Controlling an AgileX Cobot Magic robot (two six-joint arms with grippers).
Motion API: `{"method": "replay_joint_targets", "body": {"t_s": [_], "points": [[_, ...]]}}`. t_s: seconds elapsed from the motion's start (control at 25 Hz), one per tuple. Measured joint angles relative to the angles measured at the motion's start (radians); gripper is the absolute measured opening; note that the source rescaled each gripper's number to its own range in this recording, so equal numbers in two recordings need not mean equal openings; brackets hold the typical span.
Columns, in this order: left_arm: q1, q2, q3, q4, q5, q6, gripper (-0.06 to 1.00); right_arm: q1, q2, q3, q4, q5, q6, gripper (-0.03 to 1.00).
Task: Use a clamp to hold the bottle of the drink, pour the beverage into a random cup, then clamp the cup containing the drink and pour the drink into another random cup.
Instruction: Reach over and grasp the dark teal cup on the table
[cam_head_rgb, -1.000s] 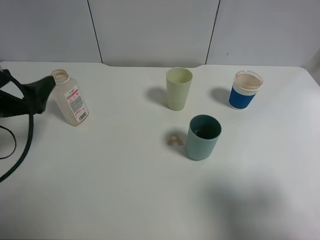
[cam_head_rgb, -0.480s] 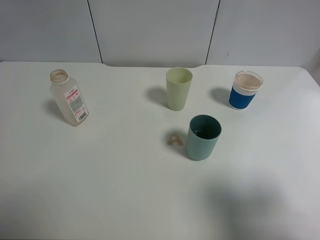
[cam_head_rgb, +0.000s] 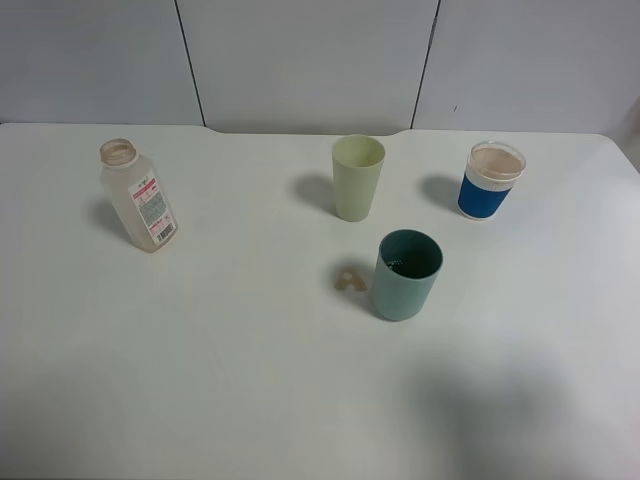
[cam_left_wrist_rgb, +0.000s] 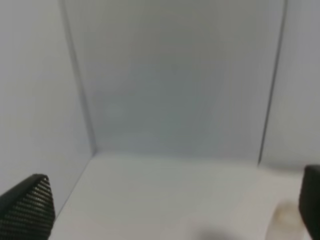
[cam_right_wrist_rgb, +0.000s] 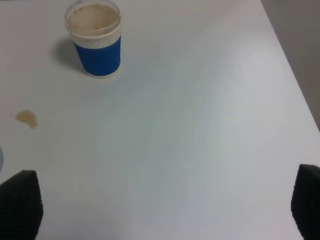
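1. The left gripper (cam_left_wrist_rgb: 172, 202) has its two black ribbed fingers (cam_left_wrist_rgb: 27, 207) spread wide apart. They grip nothing, and only bare white table (cam_left_wrist_rgb: 165, 195) lies between them.
2. Ahead of those fingers stand plain grey wall panels (cam_left_wrist_rgb: 175, 75). A blurred pale shape (cam_left_wrist_rgb: 282, 220) sits just inside one fingertip, too soft to name.
3. The right gripper (cam_right_wrist_rgb: 165, 200) is likewise spread wide, with its black fingers (cam_right_wrist_rgb: 20, 202) far apart and empty above the table.
4. Well ahead of the right fingers, off toward one finger rather than centred, stands a white paper cup with a blue ribbed sleeve (cam_right_wrist_rgb: 95, 40). Its top looks tan-brown.
5. A small brown spill (cam_right_wrist_rgb: 26, 118) lies on the table between that cup and the nearer finger.
6. In the high view, the small clear squarish plastic bottle with a white-and-red label (cam_head_rgb: 140, 205) stands on the table with its wide neck uncapped. No finger touches it.
7. The dark teal-green plastic tumbler (cam_head_rgb: 406, 275) stands upright just beside the spill, clear of both pairs of fingers. Something dark shows at its bottom, but I cannot tell how much.
8. The tall pale yellow-green plastic tumbler (cam_head_rgb: 357, 178) stands upright near the teal one, with no finger on it.
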Motion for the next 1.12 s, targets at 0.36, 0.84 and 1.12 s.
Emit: {"method": "replay_joint_targets", "body": {"t_s": [0.36,0.84,1.12], "points": [[0.0,-0.169,-0.042,-0.22,0.365,0.192,1.0,0.0,0.0,0.0,0.0,0.0,0.0,1.0],[0.0,-0.264,0.114,-0.235,0.391,0.198,1.0,0.0,0.0,0.0,0.0,0.0,0.0,1.0],[0.0,-0.264,0.15,-0.235,0.387,0.17,1.0,0.0,0.0,0.0,0.0,0.0,0.0,1.0]]}}
